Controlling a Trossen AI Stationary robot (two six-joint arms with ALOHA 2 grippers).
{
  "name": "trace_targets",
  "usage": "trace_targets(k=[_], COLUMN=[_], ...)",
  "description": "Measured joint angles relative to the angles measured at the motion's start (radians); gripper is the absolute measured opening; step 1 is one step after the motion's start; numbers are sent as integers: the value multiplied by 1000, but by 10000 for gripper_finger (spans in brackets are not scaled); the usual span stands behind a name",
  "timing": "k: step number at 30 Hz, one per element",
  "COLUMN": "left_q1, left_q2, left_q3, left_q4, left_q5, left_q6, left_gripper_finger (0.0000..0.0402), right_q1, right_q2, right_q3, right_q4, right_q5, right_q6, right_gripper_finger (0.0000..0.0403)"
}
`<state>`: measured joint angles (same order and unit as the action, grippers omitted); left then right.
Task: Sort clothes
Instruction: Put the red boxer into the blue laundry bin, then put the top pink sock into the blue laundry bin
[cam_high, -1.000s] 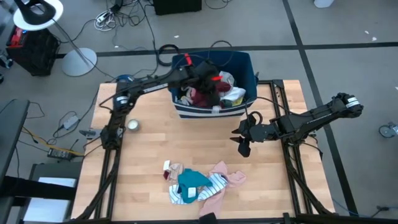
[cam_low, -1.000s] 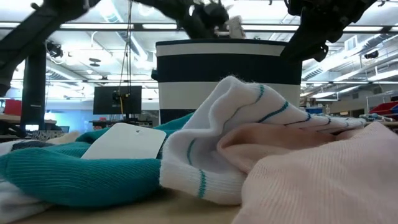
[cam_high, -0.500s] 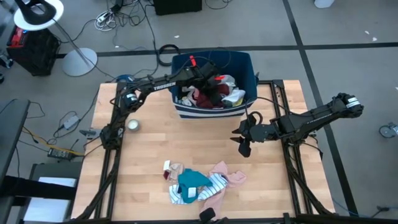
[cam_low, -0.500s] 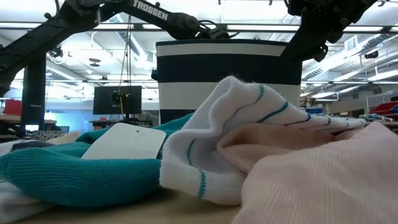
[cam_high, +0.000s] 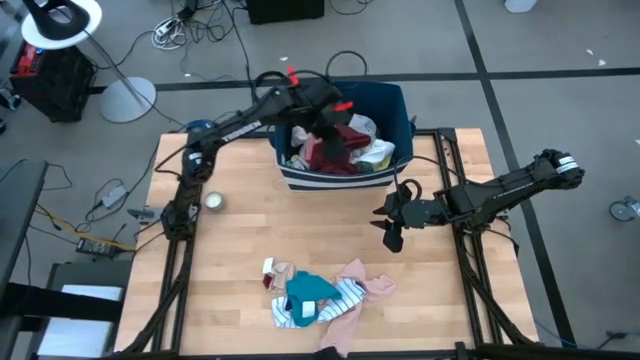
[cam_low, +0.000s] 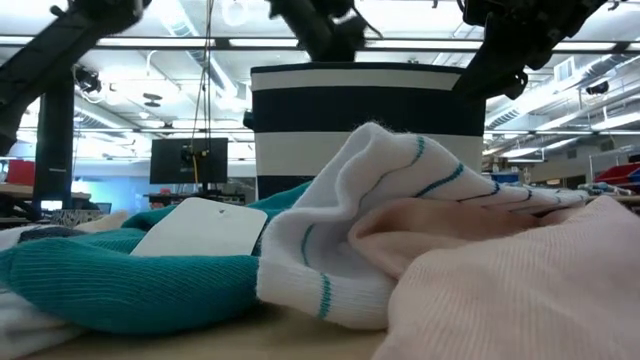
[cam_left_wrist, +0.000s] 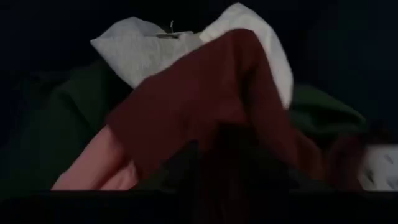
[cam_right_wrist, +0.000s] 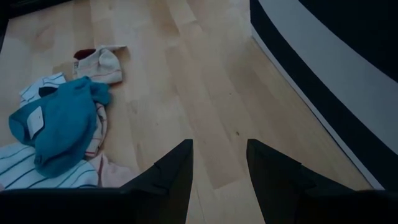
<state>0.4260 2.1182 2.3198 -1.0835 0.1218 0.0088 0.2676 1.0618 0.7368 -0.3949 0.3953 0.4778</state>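
The left gripper (cam_high: 335, 112) sits over the dark blue rectangular bin with a white band (cam_high: 390, 172), and the arm's own bulk covers its fingers from above, so how they stand cannot be told. The left wrist view is dim and blurred: a dark red garment (cam_left_wrist: 211, 106) covers most of what lies inside the bin, and white, pink and dark green cloth (cam_left_wrist: 140, 46) show around it. In the low view, the near heap of clothes (cam_low: 400, 240) hides the bin's base.
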Motion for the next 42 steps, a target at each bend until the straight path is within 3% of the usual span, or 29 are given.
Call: trace_targets(k=[13, 21, 32, 36, 42], left_q1=[-158, -270, -440, -487, -517], left_q2=[-163, -202, -223, -259, -424], left_q3=[-4, -3, -9, -160, -638], left_q4=[-232, -248, -180, -74, 294], left_q5=[-103, -113, -260, -282, -281], left_q6=[48, 44, 35, 19, -34], left_gripper_finger=[120, 119, 119, 119, 119], right_q1=[0, 1, 44, 73, 100], right_q2=[0, 0, 0, 0, 0], right_q3=[0, 0, 0, 0, 0], right_q4=[-4, -6, -29, -28, -27], right_q5=[-1, -15, -33, -33, -32], right_q6=[1, 13, 70, 94, 125], right_gripper_finger=[153, 153, 153, 153, 153])
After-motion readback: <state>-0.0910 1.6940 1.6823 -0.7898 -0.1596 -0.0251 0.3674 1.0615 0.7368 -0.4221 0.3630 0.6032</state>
